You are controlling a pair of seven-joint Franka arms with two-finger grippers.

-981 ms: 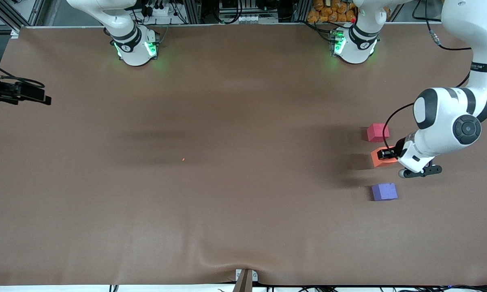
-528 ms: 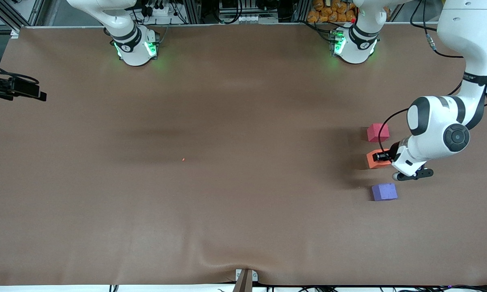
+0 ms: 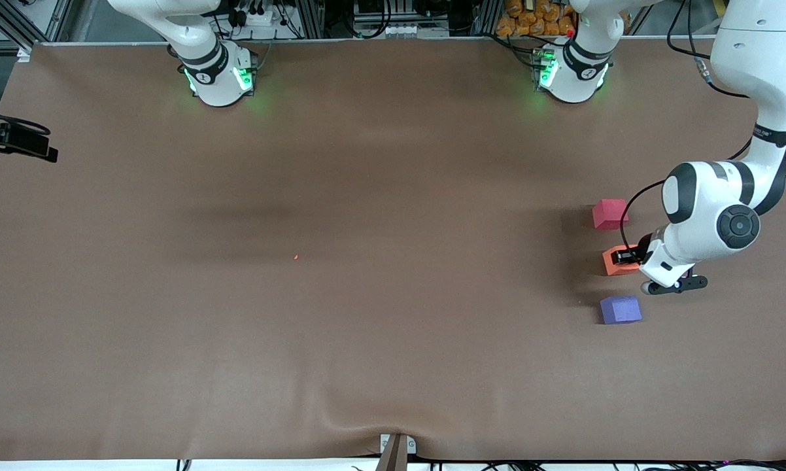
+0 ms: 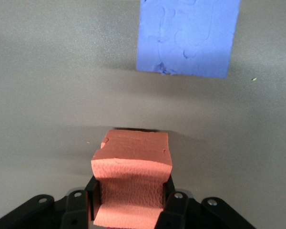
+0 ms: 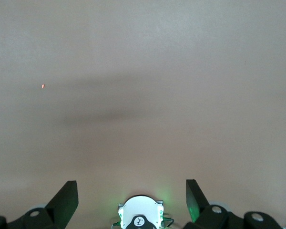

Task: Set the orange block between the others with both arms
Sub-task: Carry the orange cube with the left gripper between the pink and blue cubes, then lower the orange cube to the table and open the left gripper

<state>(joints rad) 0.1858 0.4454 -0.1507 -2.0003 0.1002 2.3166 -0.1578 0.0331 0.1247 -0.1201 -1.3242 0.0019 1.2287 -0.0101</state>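
My left gripper (image 3: 623,256) (image 4: 131,193) is shut on the orange block (image 3: 613,263) (image 4: 133,155), its pads pressing dents into two opposite sides. The block sits low, in the gap between the others, at the left arm's end of the table. Whether it touches the cloth I cannot tell. The pinkish-red cube (image 3: 609,213) lies farther from the front camera. The purple cube (image 3: 620,309) (image 4: 188,36) lies nearer to it. The right gripper (image 3: 23,145) (image 5: 131,191) hangs open and holds nothing, over the table's edge at the right arm's end, where that arm waits.
Both arm bases (image 3: 220,75) (image 3: 573,72) stand with green lights along the table's edge farthest from the front camera. A tiny orange speck (image 3: 295,256) lies mid-table. The brown cloth (image 3: 367,327) wrinkles at its edge nearest that camera (image 3: 341,418).
The left gripper shifted the orange block slightly toward the right arm's end, then back, settling lower between the two cubes. The right gripper drew away toward the table's edge.
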